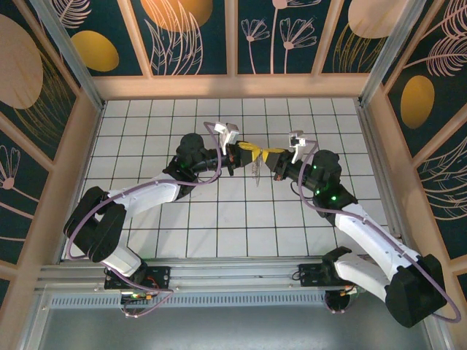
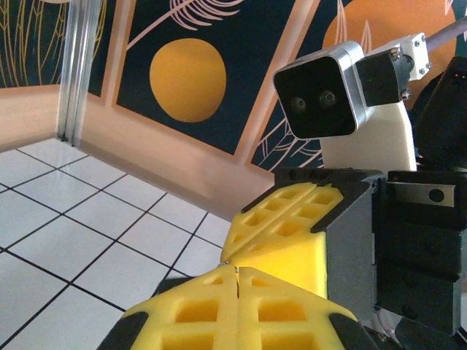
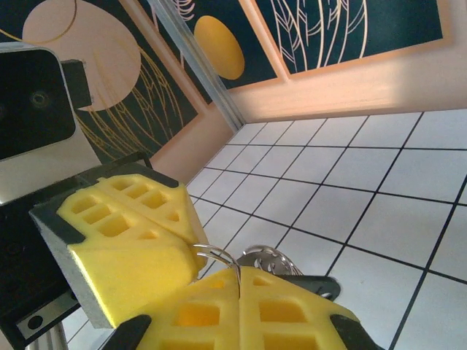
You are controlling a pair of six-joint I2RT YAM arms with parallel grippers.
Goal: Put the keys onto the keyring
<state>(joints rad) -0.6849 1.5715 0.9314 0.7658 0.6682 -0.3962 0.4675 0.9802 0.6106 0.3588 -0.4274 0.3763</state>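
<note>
Both grippers meet fingertip to fingertip above the middle of the tiled floor. The keyring (image 3: 217, 254) is a thin silvery wire loop that bridges the two sets of yellow pads. My left gripper (image 1: 246, 152) (image 2: 237, 268) is shut, with a small metal glint at its tip. The right gripper (image 1: 268, 159) (image 3: 239, 270) is shut with the wire running in between its pads. A key (image 3: 271, 258), with a silvery patterned blade and a black head, sits just behind the right fingertips. In the top view, silvery metal (image 1: 257, 173) hangs below the joined fingertips.
The white tiled floor (image 1: 219, 219) is walled by tan boards and dark patterned panels (image 1: 190, 36). The right arm's wrist camera (image 2: 321, 91) looms close in the left wrist view. A metal rail (image 1: 233, 273) runs along the near edge by the arm bases.
</note>
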